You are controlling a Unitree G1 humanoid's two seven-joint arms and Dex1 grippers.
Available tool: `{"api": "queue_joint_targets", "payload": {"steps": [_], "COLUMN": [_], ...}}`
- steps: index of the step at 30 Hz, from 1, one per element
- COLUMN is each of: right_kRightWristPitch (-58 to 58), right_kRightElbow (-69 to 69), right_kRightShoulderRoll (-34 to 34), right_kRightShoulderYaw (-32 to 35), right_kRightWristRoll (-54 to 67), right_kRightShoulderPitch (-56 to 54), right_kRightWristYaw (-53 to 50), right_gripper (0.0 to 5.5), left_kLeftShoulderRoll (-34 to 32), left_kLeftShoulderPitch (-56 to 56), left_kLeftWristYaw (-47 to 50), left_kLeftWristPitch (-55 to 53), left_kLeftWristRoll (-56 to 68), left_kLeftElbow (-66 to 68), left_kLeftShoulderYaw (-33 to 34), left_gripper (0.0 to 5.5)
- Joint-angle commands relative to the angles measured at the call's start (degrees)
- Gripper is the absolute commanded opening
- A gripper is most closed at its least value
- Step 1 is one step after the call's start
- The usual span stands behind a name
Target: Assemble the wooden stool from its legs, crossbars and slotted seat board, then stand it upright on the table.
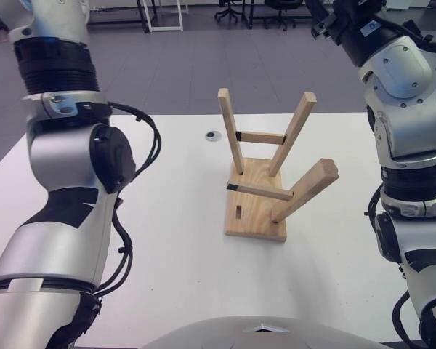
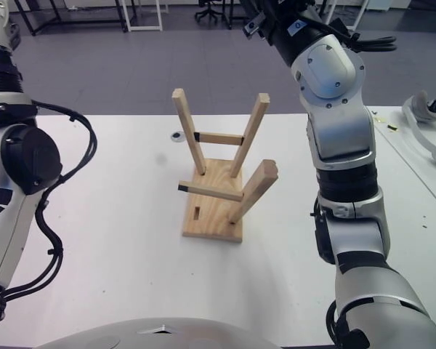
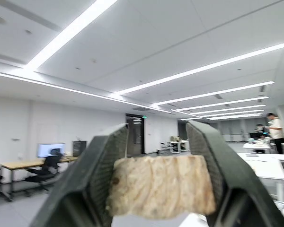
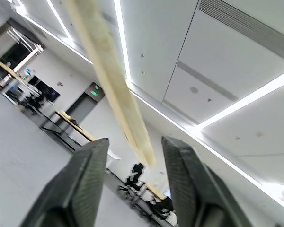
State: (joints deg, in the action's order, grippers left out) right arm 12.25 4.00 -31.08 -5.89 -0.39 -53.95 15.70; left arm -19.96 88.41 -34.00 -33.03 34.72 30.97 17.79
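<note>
The seat board [image 1: 260,222] lies upside down mid-table. Three legs rise from it: two at the back [image 1: 230,131] [image 1: 293,134] and a tilted one at the front right [image 1: 309,189]. One crossbar [image 1: 261,137] joins the back legs; another [image 1: 260,190] runs from the front right leg toward the board's left side. The front left slot [image 1: 238,212] is bare. Both arms are raised high above the table. My left gripper [image 3: 157,142] is shut on the end of a wooden leg [image 3: 161,187]. My right gripper [image 4: 135,142] points at the ceiling with its fingers part open and empty.
A round cable hole [image 1: 214,136] sits in the white table [image 1: 152,240] behind the stool. A second table at the right carries a white headset-like object [image 2: 429,116]. Open table surface lies left, right and in front of the stool.
</note>
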Motion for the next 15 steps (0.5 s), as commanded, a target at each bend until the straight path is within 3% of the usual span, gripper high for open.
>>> {"api": "queue_joint_targets", "payload": {"steps": [1, 4, 15], "right_kRightWristPitch": [-1.64, -1.59, 1.07], "right_kRightElbow": [-2.27, -2.8, -4.75], "right_kRightShoulderRoll": [-0.13, 0.63, 1.02], "right_kRightShoulderYaw": [-1.1, 0.0, 0.97], "right_kRightWristRoll": [-4.92, -6.88, -10.32], "right_kRightShoulderPitch": [-2.08, -2.11, -1.58], "right_kRightWristYaw": [0.16, -0.94, 0.0], "right_gripper": [2.84, 3.14, 3.14], "left_kLeftShoulderRoll": [2.48, 3.35, 4.94], "left_kLeftShoulderPitch": [-2.66, -4.49, -8.5], "left_kLeftWristYaw": [2.5, 3.66, 4.08], "left_kLeftWristPitch": [-3.88, -5.67, -11.97], "left_kLeftWristRoll": [1.61, 1.74, 4.0], "left_kLeftElbow": [-5.15, -8.54, -16.93], "left_kLeftShoulderYaw": [-1.17, -2.07, -4.14], "left_gripper": [2.03, 2.03, 2.03]}}
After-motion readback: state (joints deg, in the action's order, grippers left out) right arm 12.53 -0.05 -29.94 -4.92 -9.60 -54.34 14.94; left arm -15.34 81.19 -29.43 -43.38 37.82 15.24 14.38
